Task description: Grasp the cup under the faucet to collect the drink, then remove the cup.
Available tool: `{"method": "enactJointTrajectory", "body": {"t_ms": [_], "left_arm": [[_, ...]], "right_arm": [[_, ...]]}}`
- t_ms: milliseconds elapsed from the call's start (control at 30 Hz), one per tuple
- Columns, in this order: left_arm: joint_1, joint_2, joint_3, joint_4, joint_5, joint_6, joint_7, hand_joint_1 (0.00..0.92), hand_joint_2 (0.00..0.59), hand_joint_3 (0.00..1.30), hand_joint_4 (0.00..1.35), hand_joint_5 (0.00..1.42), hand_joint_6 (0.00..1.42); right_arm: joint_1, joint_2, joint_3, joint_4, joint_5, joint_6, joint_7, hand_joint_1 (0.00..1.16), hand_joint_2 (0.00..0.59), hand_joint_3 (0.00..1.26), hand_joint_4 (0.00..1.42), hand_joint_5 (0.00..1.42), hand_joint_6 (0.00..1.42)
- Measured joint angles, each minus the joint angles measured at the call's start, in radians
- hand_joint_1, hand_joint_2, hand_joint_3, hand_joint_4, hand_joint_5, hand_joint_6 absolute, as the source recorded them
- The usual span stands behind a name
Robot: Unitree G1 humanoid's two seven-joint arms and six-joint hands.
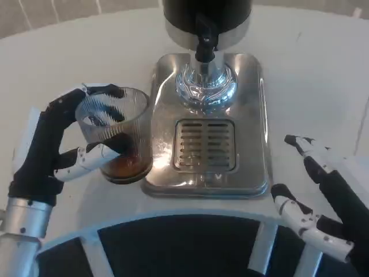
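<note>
Right hand (314, 196) open; left hand (69, 144) grips one cup (115, 135).

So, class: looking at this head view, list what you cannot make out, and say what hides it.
- Dispenser upper body: cut off by the top edge.
- Right hand: palm and wrist run off the right and bottom edges.
- Drink level in the cup: left hand fingers cover the wall.
</note>
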Motion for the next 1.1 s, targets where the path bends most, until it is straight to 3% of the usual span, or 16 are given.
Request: {"method": "enactJointTrajectory", "body": {"t_ms": [533, 1100], "left_arm": [[0.163, 0.004, 0.044, -0.205, -0.081, -0.002, -0.126, 0.574, 0.031, 0.95, 1.10, 1.24, 0.44], [0.236, 0.019, 0.060, -0.236, -0.103, -0.149, -0.200, 0.577, 0.032, 0.94, 1.10, 1.24, 0.45]], "right_arm": [[-0.006, 0.005, -0.016, 0.000, 0.007, -0.050, 0.000, 0.16, 0.489, 0.03, 0.00, 0.00, 0.00], [-0.007, 0.006, -0.027, 0.000, 0.046, -0.160, 0.023, 0.15, 0.487, 0.02, 0.00, 0.00, 0.00]]}}
